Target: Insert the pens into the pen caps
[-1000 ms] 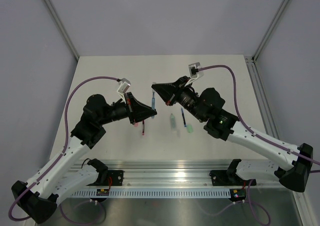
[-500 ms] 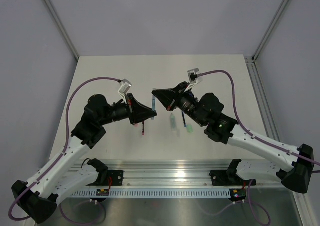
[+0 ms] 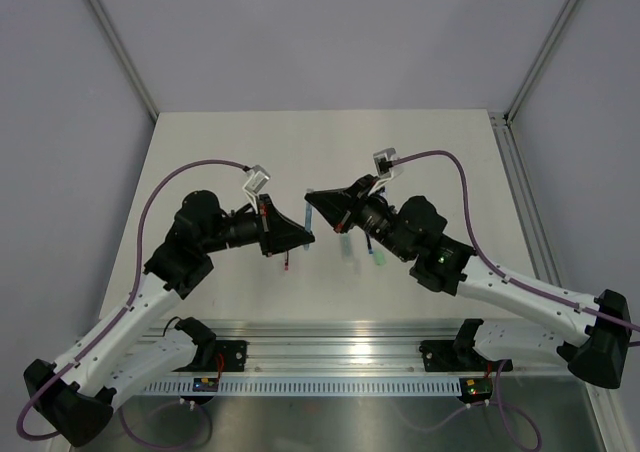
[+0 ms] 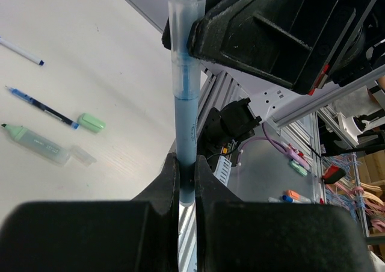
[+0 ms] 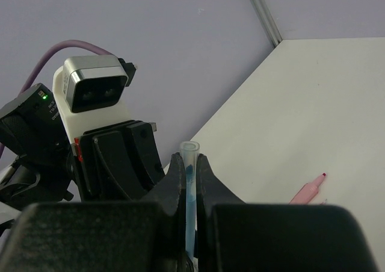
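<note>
Now the left gripper (image 4: 185,174) is clenching the near end of a teal pen (image 4: 185,118), which is standing upright. Just above, a whitish pen cap (image 4: 183,49) is sitting over the pen's far end, and the right gripper (image 5: 187,166) is gripping that cap from the opposite side.

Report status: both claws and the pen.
Left claw shut on blue pen. Right claw shut on clear cap. Pen tip inside cap. Nothing blocking.
</note>
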